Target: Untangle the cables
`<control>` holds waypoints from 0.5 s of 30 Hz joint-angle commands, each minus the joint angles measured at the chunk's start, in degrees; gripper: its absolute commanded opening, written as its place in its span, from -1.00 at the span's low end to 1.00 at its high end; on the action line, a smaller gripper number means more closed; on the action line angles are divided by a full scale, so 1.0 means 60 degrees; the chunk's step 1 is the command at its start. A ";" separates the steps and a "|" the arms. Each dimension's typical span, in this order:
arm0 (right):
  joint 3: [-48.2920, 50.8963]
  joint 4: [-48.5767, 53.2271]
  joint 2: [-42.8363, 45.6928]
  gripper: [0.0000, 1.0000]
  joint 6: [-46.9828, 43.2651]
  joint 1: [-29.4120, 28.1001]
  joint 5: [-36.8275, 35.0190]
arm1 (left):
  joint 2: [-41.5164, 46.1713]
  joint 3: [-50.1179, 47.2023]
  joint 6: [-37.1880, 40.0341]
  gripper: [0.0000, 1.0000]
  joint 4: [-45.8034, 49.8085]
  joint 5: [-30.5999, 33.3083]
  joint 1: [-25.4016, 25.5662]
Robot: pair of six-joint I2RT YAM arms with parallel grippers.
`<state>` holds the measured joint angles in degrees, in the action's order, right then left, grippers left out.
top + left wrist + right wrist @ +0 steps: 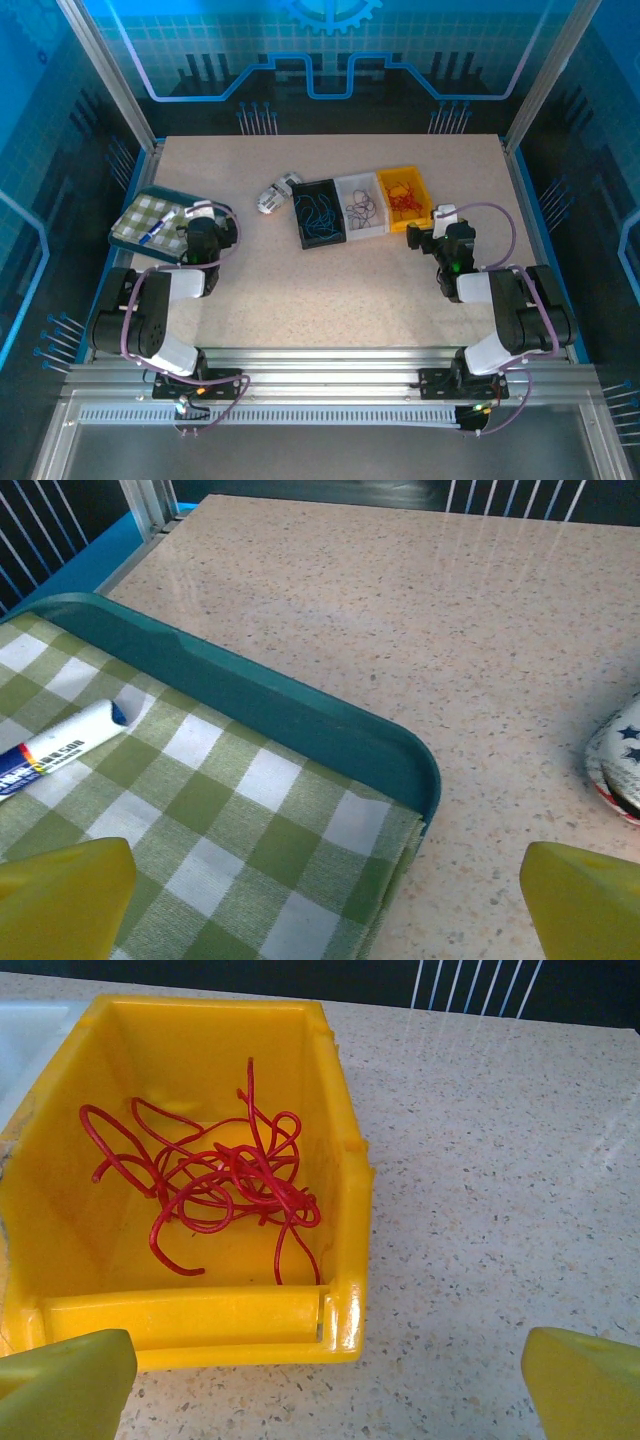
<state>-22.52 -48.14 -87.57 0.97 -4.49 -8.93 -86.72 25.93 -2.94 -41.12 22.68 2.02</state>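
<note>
Fingers wide apart, the right gripper faces the yellow bin just right of the white bin. Pinching one free end of its red cables and lifting slowly seems wisest. Far left of the white bin, the left gripper, equally spread, overlooks a teal tray holding a cloth and a marker. Just left of the white bin, the black bin holds blue cables; the white bin itself holds dark cables.

We see bright, even light from above on the bench, and shadows stay faint. Pale glare streaks its far edge in both wrist views. The yellow fingertips in the lower corners look soft, too near the lens.
</note>
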 commanded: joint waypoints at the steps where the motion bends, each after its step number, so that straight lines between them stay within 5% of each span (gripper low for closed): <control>1: -0.0012 -0.0458 -0.0064 1.00 -0.0162 -0.0070 -0.0069 | 0.0129 -0.0015 -0.0155 0.99 -0.0308 -0.0441 -0.0022; 5: -0.0023 -0.0432 -0.0053 1.00 -0.0162 -0.0062 -0.0070 | -0.0440 -0.0799 0.0784 0.99 -0.2339 -0.2163 0.0108; 10: -0.0040 -0.0385 -0.0053 0.99 -0.0158 -0.0042 -0.0023 | -0.0372 -0.0800 0.0176 0.99 -0.2226 -0.1090 0.0029; 15: -0.0153 -0.0061 -0.0010 1.00 -0.0157 0.0214 0.0795 | -0.0364 -0.0792 0.0168 0.99 -0.2181 -0.1082 0.0029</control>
<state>-22.57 -47.99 -87.57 0.97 -4.14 -6.90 -88.58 21.78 -1.48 -51.03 15.40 2.42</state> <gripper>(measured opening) 0.998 0.994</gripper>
